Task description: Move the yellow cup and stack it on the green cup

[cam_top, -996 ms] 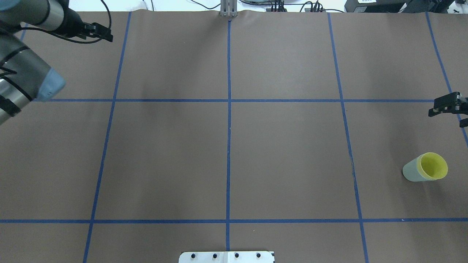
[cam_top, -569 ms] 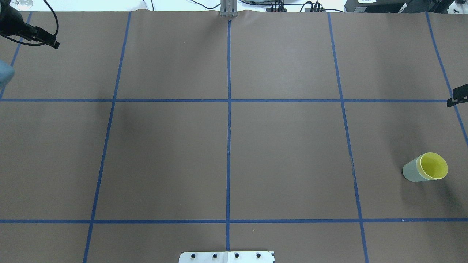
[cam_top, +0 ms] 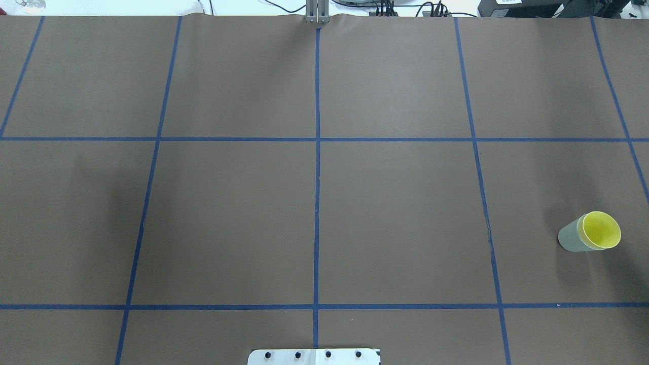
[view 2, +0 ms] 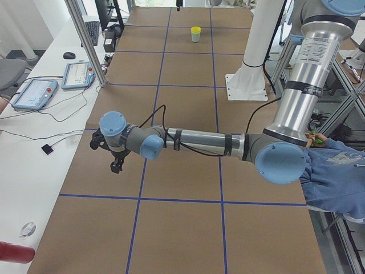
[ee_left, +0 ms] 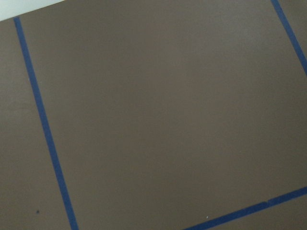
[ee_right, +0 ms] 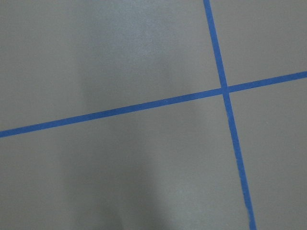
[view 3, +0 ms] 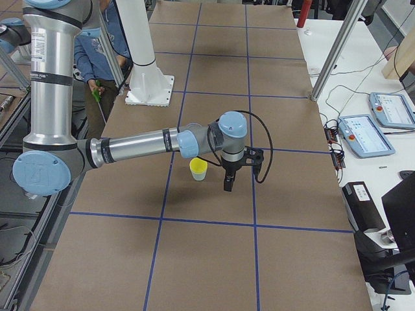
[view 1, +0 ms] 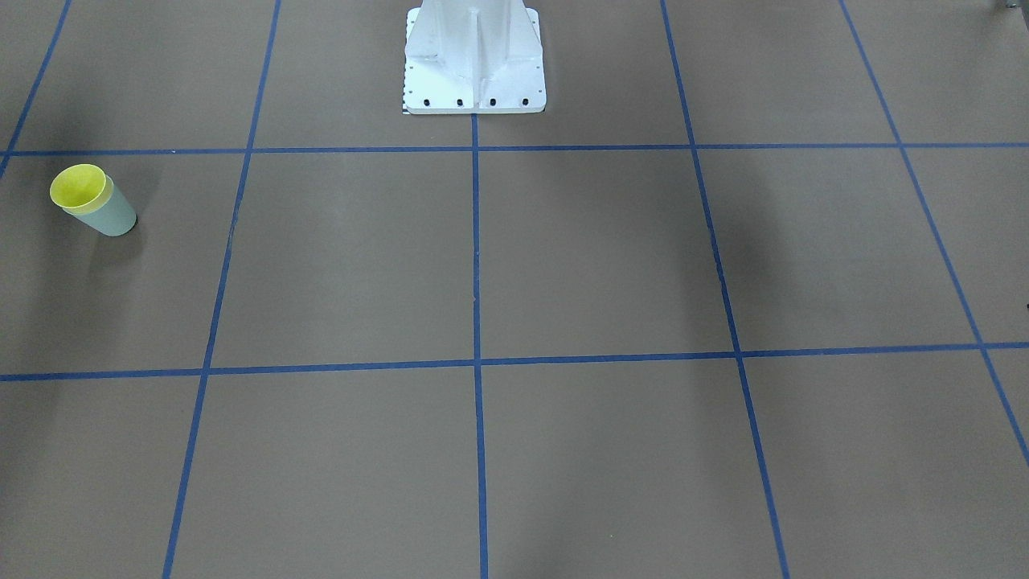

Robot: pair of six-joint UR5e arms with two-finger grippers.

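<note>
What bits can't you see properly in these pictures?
Overhead view: the yellow cup sits in the green cup, hiding the green cup's inside and its own lower part.
Exterior left view: the left gripper is clear to see, and open.
Exterior right view: the right gripper is clear to see, and open.
Wrist views: only table and blue tape show.

Robotics lab, blue-taped grid table (cam_top: 395, 203), teach pendants (view 2: 78, 75) on side bench (view 2: 28, 154), aluminium posts (view 2: 85, 40)

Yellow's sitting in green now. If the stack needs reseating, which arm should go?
Right, probably: the right gripper hangs beside the yellow cup nested in the green cup, while the left gripper is at the opposite end of the table.
</note>
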